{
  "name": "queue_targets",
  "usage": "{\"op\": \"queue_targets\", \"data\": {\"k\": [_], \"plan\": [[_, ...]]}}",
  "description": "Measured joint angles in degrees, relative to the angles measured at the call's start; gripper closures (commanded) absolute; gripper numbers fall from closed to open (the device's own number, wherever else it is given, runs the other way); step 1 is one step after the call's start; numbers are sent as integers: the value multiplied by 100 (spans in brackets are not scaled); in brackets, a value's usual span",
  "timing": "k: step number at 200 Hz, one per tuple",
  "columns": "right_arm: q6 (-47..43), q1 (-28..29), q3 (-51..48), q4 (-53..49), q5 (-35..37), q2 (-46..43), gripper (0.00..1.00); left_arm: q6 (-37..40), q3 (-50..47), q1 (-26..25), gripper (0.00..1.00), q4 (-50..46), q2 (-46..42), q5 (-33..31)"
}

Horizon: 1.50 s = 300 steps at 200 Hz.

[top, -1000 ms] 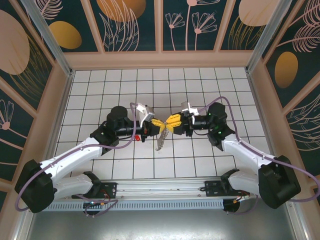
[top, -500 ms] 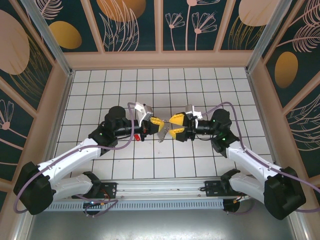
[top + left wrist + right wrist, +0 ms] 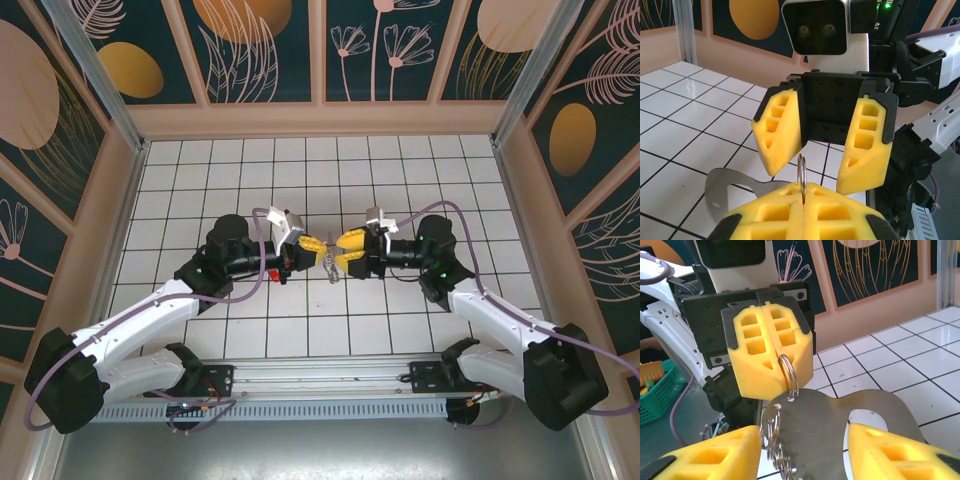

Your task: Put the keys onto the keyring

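Right wrist: keyring (image 3: 787, 375) pinched by left fingers (image 3: 757, 350), between right fingers (image 3: 890, 450).

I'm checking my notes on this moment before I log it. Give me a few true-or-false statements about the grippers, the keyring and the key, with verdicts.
1. The left gripper is shut on the keyring. True.
2. The right gripper is clamped on the metal plate. False: its jaws stand open, one on either side of the plate.
3. The metal plate hangs from the keyring. True.
4. The two grippers point away from each other. False: they face each other tip to tip over the middle of the table.
5. The right gripper holds the red key. False: the key shows beside the left arm's wrist, in neither gripper.
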Motion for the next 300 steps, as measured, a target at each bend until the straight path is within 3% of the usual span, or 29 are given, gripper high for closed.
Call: {"op": "queue_targets", "data": {"k": [182, 241, 278, 300], "plan": [[0, 227, 138, 4, -417, 308, 64, 17, -11, 0, 100, -4, 0, -90], [22, 256, 179, 9, -442, 402, 75, 17, -22, 0, 100, -4, 0, -94], [35, 258, 179, 4, -448, 404, 67, 33, -33, 0, 100, -4, -2, -109], [37, 258, 179, 4, -450, 402, 68, 59, -33, 0, 100, -4, 0, -111]]}}
